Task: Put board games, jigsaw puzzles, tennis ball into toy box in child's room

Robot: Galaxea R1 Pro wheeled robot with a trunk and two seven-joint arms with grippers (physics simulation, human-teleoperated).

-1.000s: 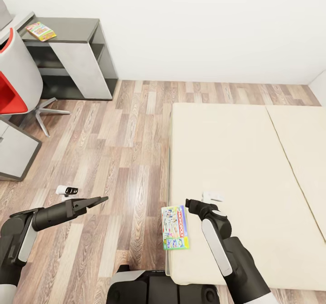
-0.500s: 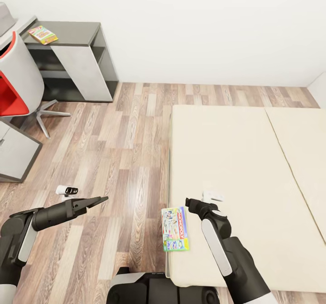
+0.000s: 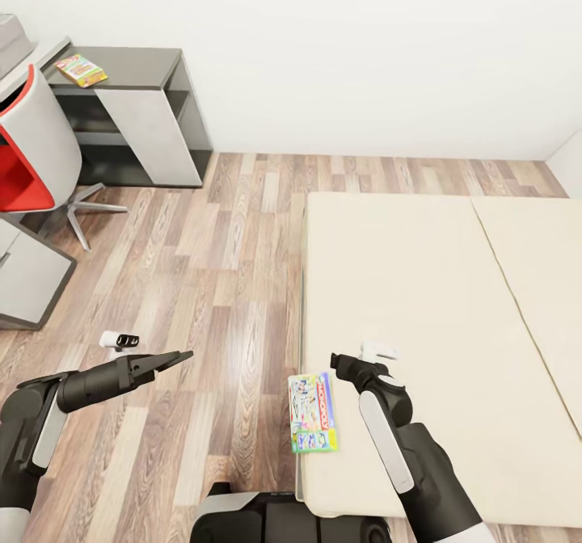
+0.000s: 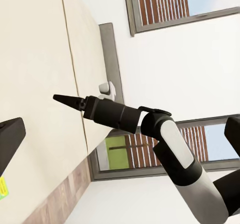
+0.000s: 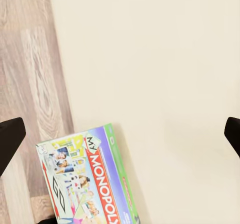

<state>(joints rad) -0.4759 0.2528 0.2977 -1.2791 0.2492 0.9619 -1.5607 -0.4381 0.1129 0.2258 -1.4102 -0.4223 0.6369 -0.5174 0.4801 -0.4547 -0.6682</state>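
Head view: Monopoly box (image 3: 312,412) flat at the bed's (image 3: 436,300) near-left corner, overhanging the edge toward bare plank floor (image 3: 218,284). Right gripper (image 3: 343,363) just beside it, empty; how far apart its jaws stand, impossible to tell here. Left gripper (image 3: 179,357) over the floor, spread wide open, empty. Far left: dark shelf unit (image 3: 137,115) bearing a colourful box (image 3: 81,69), red-and-white chair (image 3: 28,155).

Left wrist view: right arm (image 4: 165,144) before windows.

Right wrist view: "MY MONOPOLY" legible (image 5: 87,181); fingers (image 5: 10,136) spread wide, holding nothing; open mattress beyond.
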